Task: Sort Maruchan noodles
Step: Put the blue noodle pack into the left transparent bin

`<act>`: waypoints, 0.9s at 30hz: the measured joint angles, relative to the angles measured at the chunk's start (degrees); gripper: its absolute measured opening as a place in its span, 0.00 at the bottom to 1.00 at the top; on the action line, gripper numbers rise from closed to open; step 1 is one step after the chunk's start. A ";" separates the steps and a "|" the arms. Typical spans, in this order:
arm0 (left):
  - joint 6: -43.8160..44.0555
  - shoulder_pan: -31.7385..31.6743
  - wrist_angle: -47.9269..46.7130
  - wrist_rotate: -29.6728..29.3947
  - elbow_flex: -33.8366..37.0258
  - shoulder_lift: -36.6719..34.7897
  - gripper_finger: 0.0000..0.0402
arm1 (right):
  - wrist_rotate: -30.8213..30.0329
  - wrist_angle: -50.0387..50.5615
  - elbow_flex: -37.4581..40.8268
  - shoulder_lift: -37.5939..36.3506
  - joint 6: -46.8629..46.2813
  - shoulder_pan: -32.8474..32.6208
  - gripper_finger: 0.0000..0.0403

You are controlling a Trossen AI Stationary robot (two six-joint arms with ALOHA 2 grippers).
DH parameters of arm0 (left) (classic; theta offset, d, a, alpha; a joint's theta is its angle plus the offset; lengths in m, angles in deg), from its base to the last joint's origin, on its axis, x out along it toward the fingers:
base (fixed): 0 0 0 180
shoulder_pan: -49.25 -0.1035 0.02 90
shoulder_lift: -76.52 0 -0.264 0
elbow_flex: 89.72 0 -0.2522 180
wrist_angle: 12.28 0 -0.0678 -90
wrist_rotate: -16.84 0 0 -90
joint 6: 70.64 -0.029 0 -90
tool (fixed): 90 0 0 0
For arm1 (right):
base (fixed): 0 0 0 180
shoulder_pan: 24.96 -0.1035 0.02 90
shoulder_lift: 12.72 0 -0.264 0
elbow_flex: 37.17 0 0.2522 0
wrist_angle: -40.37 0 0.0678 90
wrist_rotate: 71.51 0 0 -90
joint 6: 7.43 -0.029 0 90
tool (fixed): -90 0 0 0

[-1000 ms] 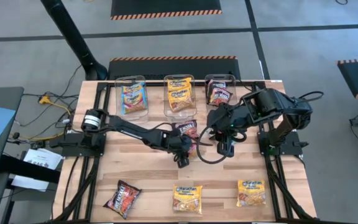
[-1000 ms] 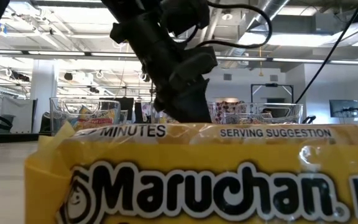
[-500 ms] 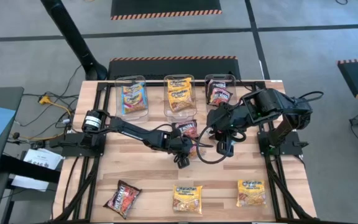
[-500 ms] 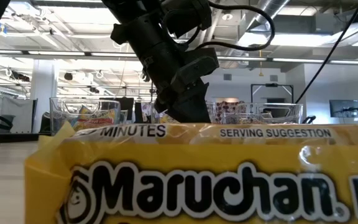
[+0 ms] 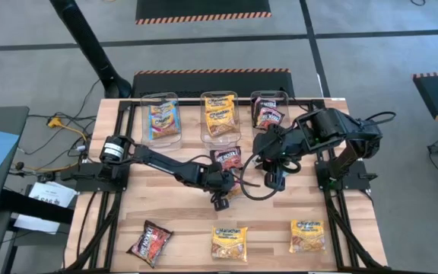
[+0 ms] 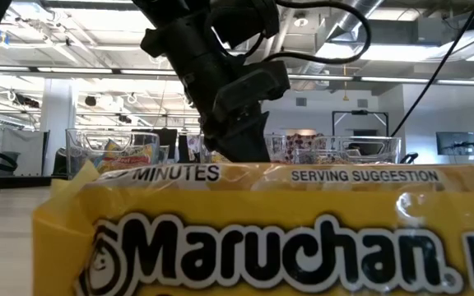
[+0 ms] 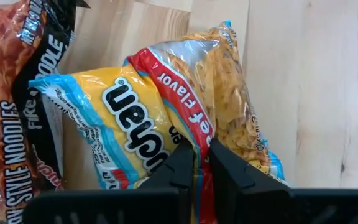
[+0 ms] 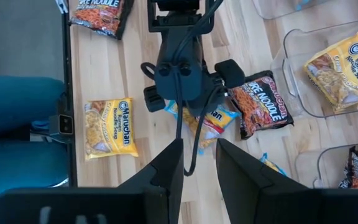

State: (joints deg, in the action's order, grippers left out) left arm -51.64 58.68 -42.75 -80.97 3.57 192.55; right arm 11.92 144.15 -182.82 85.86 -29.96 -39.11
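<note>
A light blue-pink and yellow Maruchan packet [image 7: 135, 106] lies mid-table, and my left gripper [image 7: 196, 163] is shut on it. In the high view the gripper [image 5: 220, 199] hides most of this packet. A black-red packet [image 5: 229, 158] lies just beyond it, toward the far edge. My right gripper [image 8: 197, 163] hangs open and holds nothing, above the table to the right of the left one [image 5: 274, 180]. A black-red packet [image 5: 150, 242] and two yellow-orange packets [image 5: 229, 242] [image 5: 308, 234] lie along the near edge. My left gripper pinches a raised crease of the light blue packet's wrapper [image 7: 195, 144] between its two fingers, at the red band across its middle. The fingers come from above, slanting down. The packet is crumpled at the pinch, and the rest of it lies on the wooden table.
Three clear bins stand along the far edge, holding a light blue packet [image 5: 162, 119], a yellow-orange one [image 5: 220, 116] and a black-red one [image 5: 268, 113]. In the low view the near yellow-orange packet [image 6: 253, 234] blocks most of the table. Bare wood lies between mid-table and the near row.
My left gripper has shifted a little toward the table's near edge, staying down at the light blue packet. My right gripper has kept still.
</note>
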 joint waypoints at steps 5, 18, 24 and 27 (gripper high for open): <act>-2.33 1.26 -2.40 -1.03 0.32 -2.98 0.02 | 0.00 -0.01 0.00 0.00 0.00 0.00 0.29; -3.54 5.09 -21.11 -16.53 0.31 -15.46 0.00 | 0.00 -0.02 0.00 0.00 0.02 0.00 0.29; -2.21 5.17 -35.17 -28.77 0.28 -21.54 0.00 | -0.79 -0.01 0.00 0.00 0.03 -0.02 0.29; -2.21 4.66 -40.63 -33.34 0.18 -24.90 0.00 | -1.00 0.00 0.00 0.00 0.04 0.00 0.29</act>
State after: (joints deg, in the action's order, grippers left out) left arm -53.85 63.34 -83.39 -114.31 3.74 167.65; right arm 10.92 144.15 -182.82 85.86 -29.91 -39.11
